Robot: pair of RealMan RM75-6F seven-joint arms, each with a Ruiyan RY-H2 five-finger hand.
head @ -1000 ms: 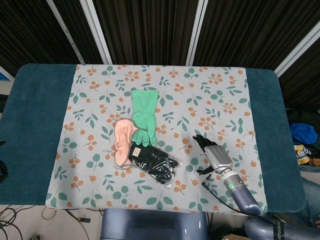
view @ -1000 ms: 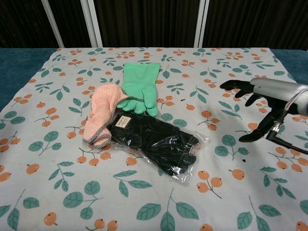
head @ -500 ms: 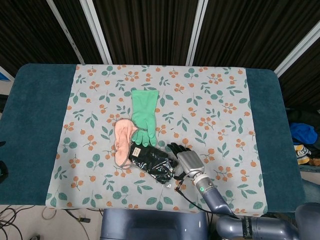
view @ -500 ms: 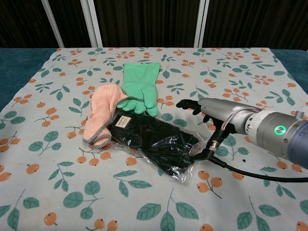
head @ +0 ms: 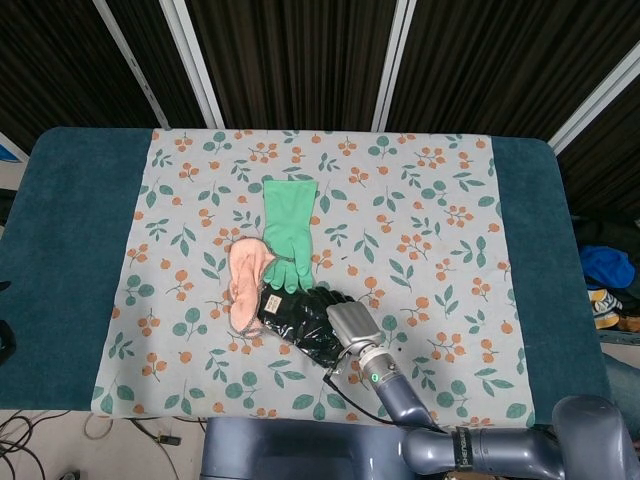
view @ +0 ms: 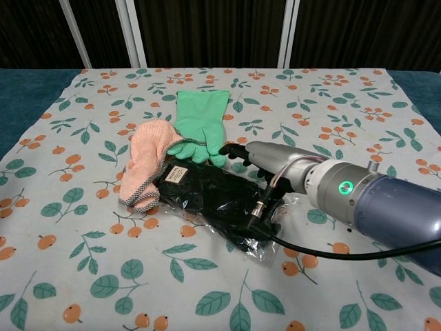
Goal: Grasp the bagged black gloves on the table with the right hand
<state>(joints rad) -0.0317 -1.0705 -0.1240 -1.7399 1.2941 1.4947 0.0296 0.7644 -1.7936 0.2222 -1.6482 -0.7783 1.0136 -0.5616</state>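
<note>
Hovering right hand [view: 258, 165], over bagged black gloves [view: 207, 196]

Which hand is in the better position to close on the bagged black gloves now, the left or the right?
The right hand: it is over the bagged black gloves, fingers apart. The left hand only just shows at the left edge of the head view.

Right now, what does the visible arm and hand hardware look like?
Only the right arm shows clearly. The right hand has a silver-grey back and black fingers. A black cable runs along beneath it. The wrist is grey with a lit green ring, then a blue-grey forearm.
</note>
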